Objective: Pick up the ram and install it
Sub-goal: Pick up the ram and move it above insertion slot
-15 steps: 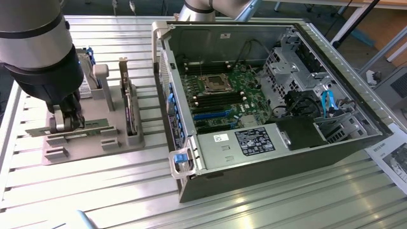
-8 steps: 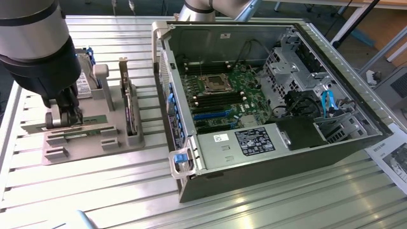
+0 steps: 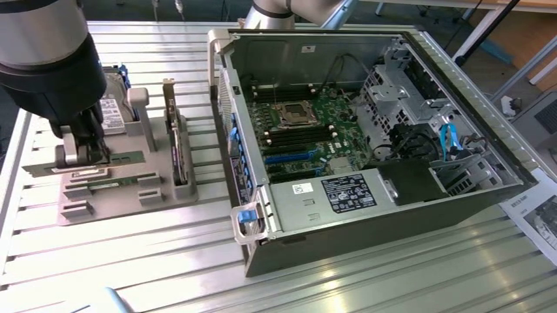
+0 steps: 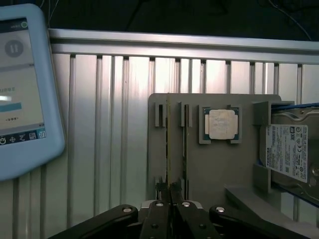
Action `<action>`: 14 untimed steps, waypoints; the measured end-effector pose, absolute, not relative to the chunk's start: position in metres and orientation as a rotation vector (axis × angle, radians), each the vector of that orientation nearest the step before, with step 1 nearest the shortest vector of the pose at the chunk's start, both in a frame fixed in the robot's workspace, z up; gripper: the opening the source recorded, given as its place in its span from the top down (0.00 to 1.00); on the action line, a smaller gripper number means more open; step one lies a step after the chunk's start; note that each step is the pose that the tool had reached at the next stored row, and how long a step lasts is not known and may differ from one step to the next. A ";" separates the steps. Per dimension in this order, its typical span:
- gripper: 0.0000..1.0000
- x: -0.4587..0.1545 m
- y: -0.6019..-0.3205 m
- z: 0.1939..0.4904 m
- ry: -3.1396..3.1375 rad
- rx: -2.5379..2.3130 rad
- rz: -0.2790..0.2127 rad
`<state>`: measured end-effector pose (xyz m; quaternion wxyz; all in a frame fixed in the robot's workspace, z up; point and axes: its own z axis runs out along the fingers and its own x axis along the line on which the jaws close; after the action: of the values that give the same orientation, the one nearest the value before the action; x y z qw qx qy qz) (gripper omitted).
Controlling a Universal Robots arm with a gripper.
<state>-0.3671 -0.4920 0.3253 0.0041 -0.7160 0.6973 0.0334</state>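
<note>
Exterior and wrist views of a parts-handling station. The arm's gripper (image 3: 85,158) is raised above a grey parts tray (image 3: 130,202) that lies on a ribbed aluminium table (image 3: 130,267), at the exterior view's left. In the wrist view the gripper (image 4: 172,193) has its fingers drawn together to a narrow gap, pinching the edge of the ram (image 4: 168,144), a thin green stick seen edge-on and held upright above the tray (image 4: 214,174). In the exterior view the ram (image 3: 124,159) appears as a short green strip just beside the gripper, towards the exterior view's right. The tray carries a square silver processor (image 4: 221,124) in its own recess, a hard drive (image 4: 289,154) with a pale label, and an upright dark expansion card (image 3: 179,153). An open computer case (image 3: 287,49) lies on its side at the exterior view's right, well apart from the gripper, its motherboard (image 3: 304,130) exposed. A pale blue touchscreen pendant (image 4: 22,89) rests on the table near the tray.
</note>
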 end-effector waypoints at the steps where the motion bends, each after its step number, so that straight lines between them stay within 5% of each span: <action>1: 0.88 -0.367 -0.492 0.327 2.185 -2.244 0.105; 14: 0.88 -0.367 -0.492 0.351 2.185 -2.244 0.105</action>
<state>-0.3670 -0.4920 0.3514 0.0041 -0.7160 0.6973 0.0334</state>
